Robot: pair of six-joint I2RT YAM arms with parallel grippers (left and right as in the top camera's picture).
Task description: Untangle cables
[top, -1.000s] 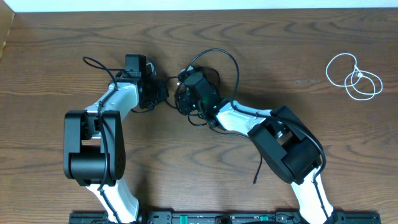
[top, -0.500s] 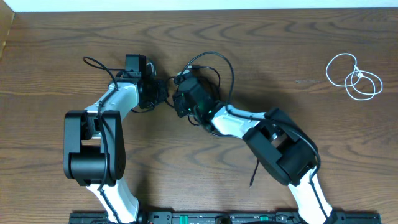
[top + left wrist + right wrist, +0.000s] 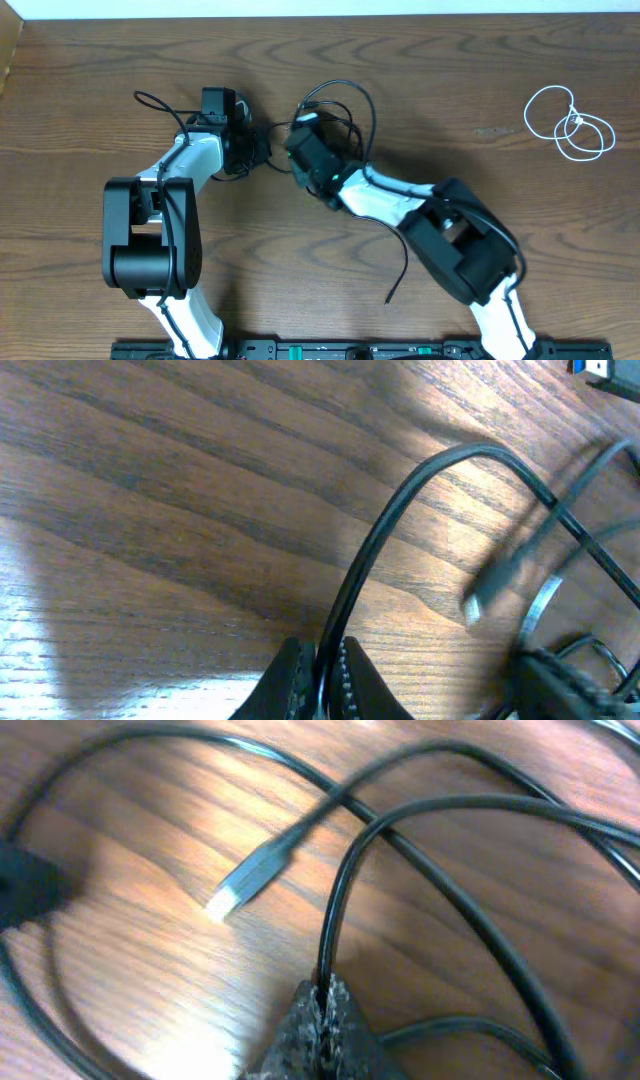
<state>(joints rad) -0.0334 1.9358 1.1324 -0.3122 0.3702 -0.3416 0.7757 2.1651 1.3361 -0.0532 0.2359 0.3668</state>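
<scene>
Strands of your long thin black cable (image 3: 331,915) sit pinched tight in both left gripper (image 3: 322,665) and right gripper (image 3: 325,1003), well apart from the short coiled white cable (image 3: 570,122).

Overhead: fixed above the table (image 3: 80,60), looking straight down, whole tabletop in frame. Left and right wrist views: very close, angled down at the black cable (image 3: 372,545), which both share.
</scene>
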